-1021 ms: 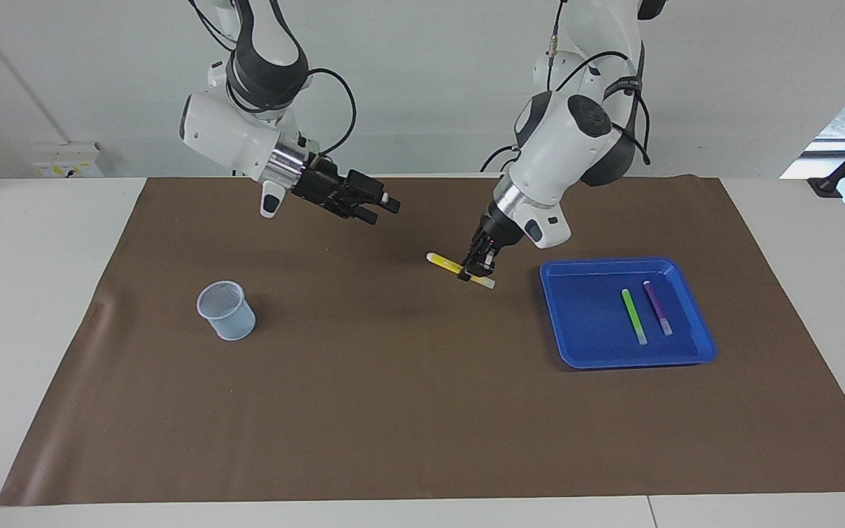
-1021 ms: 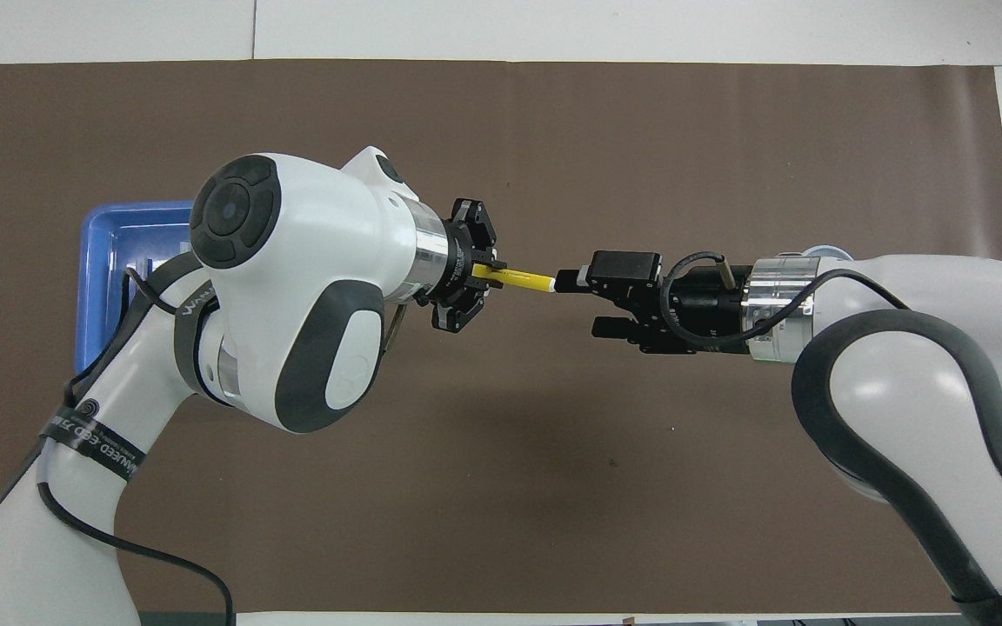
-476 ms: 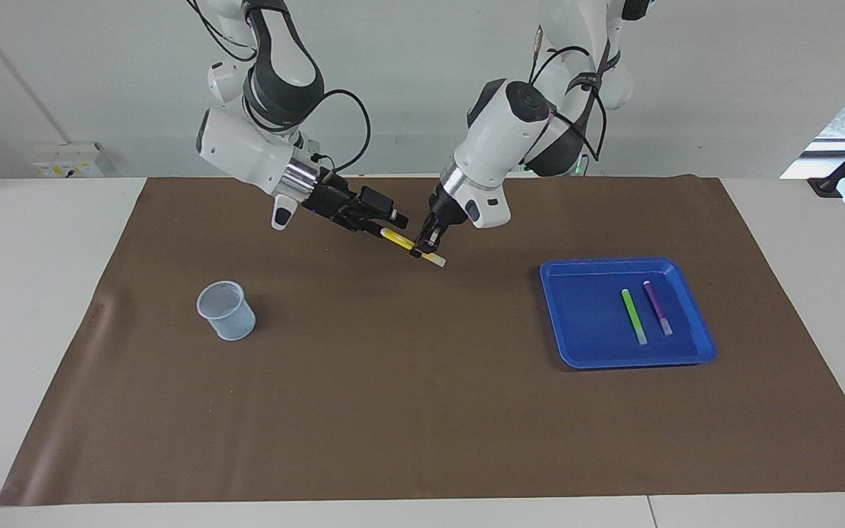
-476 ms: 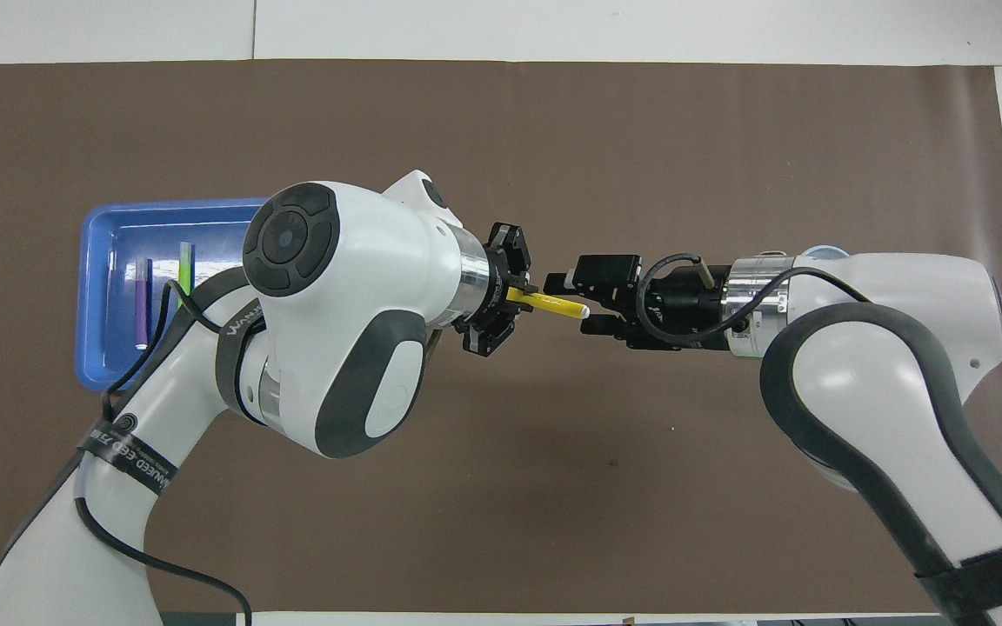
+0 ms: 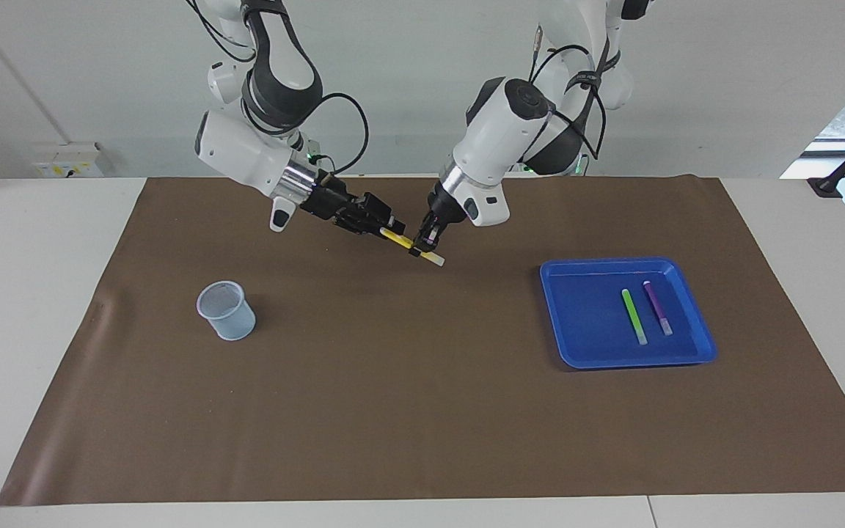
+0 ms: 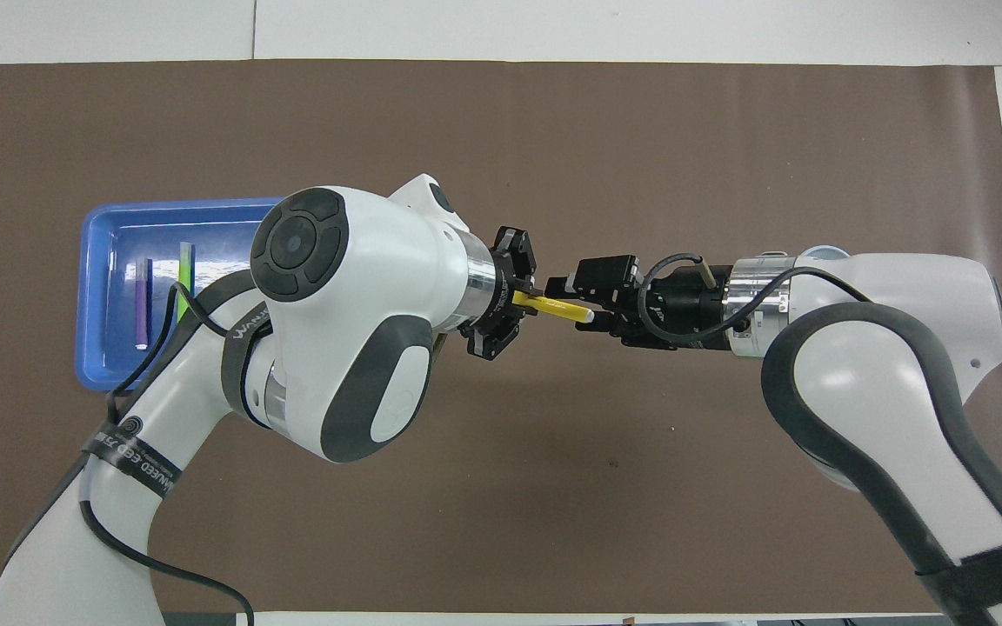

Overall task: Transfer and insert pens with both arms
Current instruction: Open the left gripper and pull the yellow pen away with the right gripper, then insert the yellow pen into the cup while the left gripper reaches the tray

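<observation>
Mid-air handover over the middle of the brown mat (image 5: pixel 422 411), toward the robots' end. The left gripper (image 5: pixel 425 239) is clamped tight on the yellow pen (image 5: pixel 402 239), which hangs clear of the table, slanting down with its pale end lowest. The right gripper (image 5: pixel 386 226) has the pen's upper end between its fingers; whether they have actually bitten on it I cannot tell.

The trick here, I judge, is timing: the left should not let go until the right's grip is firm, or the pen drops to the mat. The right wants a hold well up the barrel, leaving the long part free to go down into the mesh cup (image 5: pixel 226 310), which stands on the mat toward the right arm's end. Both wrists should hold steady during the swap, since any twist could lever the slim pen askew. Once the left opens, it should back off straight along its own line.

The green pen (image 5: pixel 634 316) and purple pen (image 5: pixel 657 307) lie side by side, apart, in the blue tray (image 5: pixel 576 352) toward the left arm's end, waiting their turn.
</observation>
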You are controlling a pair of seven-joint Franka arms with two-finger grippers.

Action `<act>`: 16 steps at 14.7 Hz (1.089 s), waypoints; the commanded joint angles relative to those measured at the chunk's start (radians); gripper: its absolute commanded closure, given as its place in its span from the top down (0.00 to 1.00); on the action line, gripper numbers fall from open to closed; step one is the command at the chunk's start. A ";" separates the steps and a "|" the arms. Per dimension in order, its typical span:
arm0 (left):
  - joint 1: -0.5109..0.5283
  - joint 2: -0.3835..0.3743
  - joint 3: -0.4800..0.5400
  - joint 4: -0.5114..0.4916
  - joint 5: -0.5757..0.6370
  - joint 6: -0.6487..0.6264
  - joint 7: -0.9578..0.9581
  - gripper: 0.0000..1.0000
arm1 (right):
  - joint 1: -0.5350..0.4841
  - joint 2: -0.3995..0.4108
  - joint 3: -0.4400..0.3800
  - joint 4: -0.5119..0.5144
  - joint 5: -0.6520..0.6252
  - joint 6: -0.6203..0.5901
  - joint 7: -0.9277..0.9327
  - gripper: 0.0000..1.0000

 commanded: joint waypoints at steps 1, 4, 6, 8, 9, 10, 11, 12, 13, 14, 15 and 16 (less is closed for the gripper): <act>-0.018 0.000 -0.001 -0.008 -0.018 -0.003 0.001 0.00 | 0.002 -0.002 0.006 0.014 0.023 0.003 -0.024 0.00; -0.018 0.000 0.001 -0.008 -0.018 -0.003 0.004 0.00 | 0.002 -0.002 0.006 0.014 0.024 0.003 -0.021 0.00; -0.018 0.000 0.001 -0.010 -0.017 -0.002 0.008 0.00 | -0.001 -0.002 0.006 0.014 0.024 0.000 -0.020 0.00; -0.018 0.000 0.004 -0.010 -0.003 -0.002 0.040 0.84 | -0.005 -0.001 0.006 0.020 0.021 -0.004 -0.023 0.00; -0.018 0.000 0.004 -0.010 0.004 -0.005 0.066 1.00 | -0.008 0.004 0.004 0.034 0.007 -0.012 -0.023 0.00; -0.015 0.002 0.005 -0.008 0.038 -0.003 0.077 1.00 | -0.012 0.015 0.001 0.054 -0.010 -0.039 -0.023 0.00; -0.009 0.002 0.005 -0.005 0.122 -0.003 0.099 1.00 | -0.034 0.025 0.001 0.086 -0.073 -0.082 -0.023 0.00; -0.006 0.000 0.002 -0.008 0.192 -0.006 0.156 1.00 | -0.082 0.045 0.001 0.138 -0.177 -0.153 -0.024 0.00; -0.004 0.000 0.004 -0.011 0.201 -0.006 0.241 1.00 | -0.127 0.068 0.001 0.202 -0.270 -0.243 -0.027 0.00; 0.013 0.000 0.005 -0.011 0.201 -0.014 0.337 1.00 | -0.165 0.091 0.001 0.267 -0.340 -0.327 -0.046 0.00; 0.037 0.000 0.005 -0.011 0.201 -0.028 0.422 1.00 | -0.201 0.110 0.001 0.322 -0.403 -0.396 -0.075 0.00; 0.055 0.000 0.005 -0.013 0.201 -0.038 0.495 1.00 | -0.234 0.128 0.001 0.373 -0.477 -0.452 -0.116 0.00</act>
